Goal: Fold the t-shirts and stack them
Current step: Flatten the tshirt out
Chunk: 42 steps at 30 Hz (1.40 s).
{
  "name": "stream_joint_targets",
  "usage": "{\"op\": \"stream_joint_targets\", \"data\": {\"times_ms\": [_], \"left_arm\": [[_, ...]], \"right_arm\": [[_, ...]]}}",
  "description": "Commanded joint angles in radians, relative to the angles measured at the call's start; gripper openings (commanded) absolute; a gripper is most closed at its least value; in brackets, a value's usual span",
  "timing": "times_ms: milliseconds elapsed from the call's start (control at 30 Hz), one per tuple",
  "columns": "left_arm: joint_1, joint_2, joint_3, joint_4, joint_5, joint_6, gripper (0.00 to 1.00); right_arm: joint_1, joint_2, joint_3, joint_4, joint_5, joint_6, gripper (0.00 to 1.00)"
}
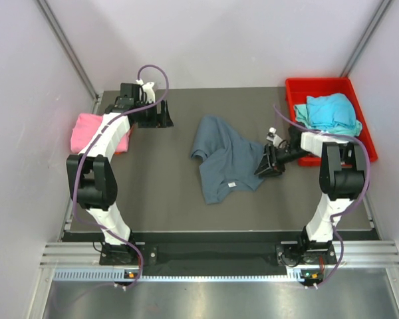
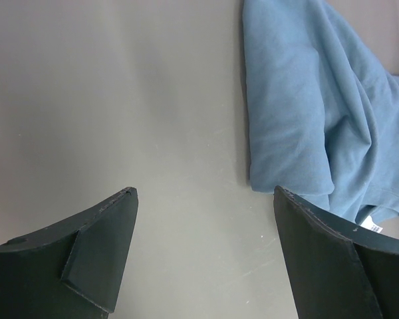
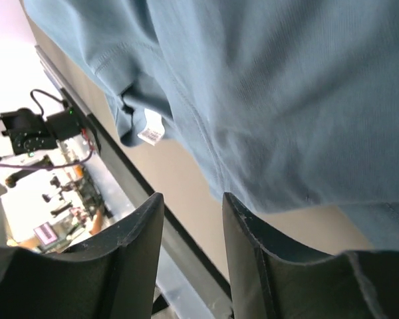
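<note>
A slate blue-grey t-shirt (image 1: 225,158) lies crumpled mid-table, with a white label (image 3: 151,135) showing at its hem. My right gripper (image 1: 263,166) hovers low at the shirt's right edge. In the right wrist view it (image 3: 193,203) is open, with nothing between the fingers and the cloth (image 3: 286,100) just past the tips. My left gripper (image 1: 161,118) stands wide open at the back left over bare table (image 2: 205,193), with the same shirt (image 2: 306,113) off to its right. A folded pink t-shirt (image 1: 90,131) rests at the left edge. A turquoise t-shirt (image 1: 329,111) lies bunched in the bin.
The red plastic bin (image 1: 319,82) stands at the back right corner, right behind the right arm. The dark table top (image 1: 159,193) ends in a metal rail at the near edge. White walls close in the left, back and right sides.
</note>
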Motion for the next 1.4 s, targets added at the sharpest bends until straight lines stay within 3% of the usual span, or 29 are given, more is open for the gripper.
{"op": "stream_joint_targets", "data": {"times_ms": [0,333,767,833,933,967,1067,1133,1267,1367], "left_arm": [[-0.005,-0.008,0.029,-0.003,-0.007,0.018,0.87],[-0.006,0.011,0.049,0.004,0.005,0.009,0.87],[-0.013,-0.001,0.043,0.003,-0.007,0.017,0.87],[-0.013,-0.006,0.036,0.003,-0.010,0.017,0.87],[-0.013,-0.012,0.034,0.000,-0.016,0.024,0.88],[-0.013,-0.012,0.034,0.000,-0.020,0.026,0.88],[-0.013,-0.012,0.034,0.001,-0.023,0.024,0.88],[-0.013,-0.012,0.034,0.004,-0.023,0.026,0.88],[-0.013,-0.014,0.042,0.009,-0.024,0.024,0.88],[-0.013,-0.012,0.049,0.009,-0.018,0.021,0.88]], "right_arm": [[-0.052,-0.052,-0.025,-0.023,-0.024,0.004,0.40],[-0.077,-0.087,-0.088,-0.020,0.019,0.019,0.42],[-0.071,0.082,0.032,0.044,0.092,0.053,0.46],[-0.068,0.096,0.061,0.044,0.100,0.051,0.42],[-0.066,0.112,0.127,0.039,0.103,0.053,0.22],[-0.066,0.117,0.179,0.035,0.102,0.051,0.14],[-0.066,0.126,0.286,0.007,0.134,0.042,0.00],[-0.065,0.142,0.444,-0.022,0.184,-0.017,0.00],[-0.033,0.279,0.931,-0.160,0.338,-0.151,0.00],[0.024,0.341,1.133,-0.226,0.384,-0.168,0.00]]}}
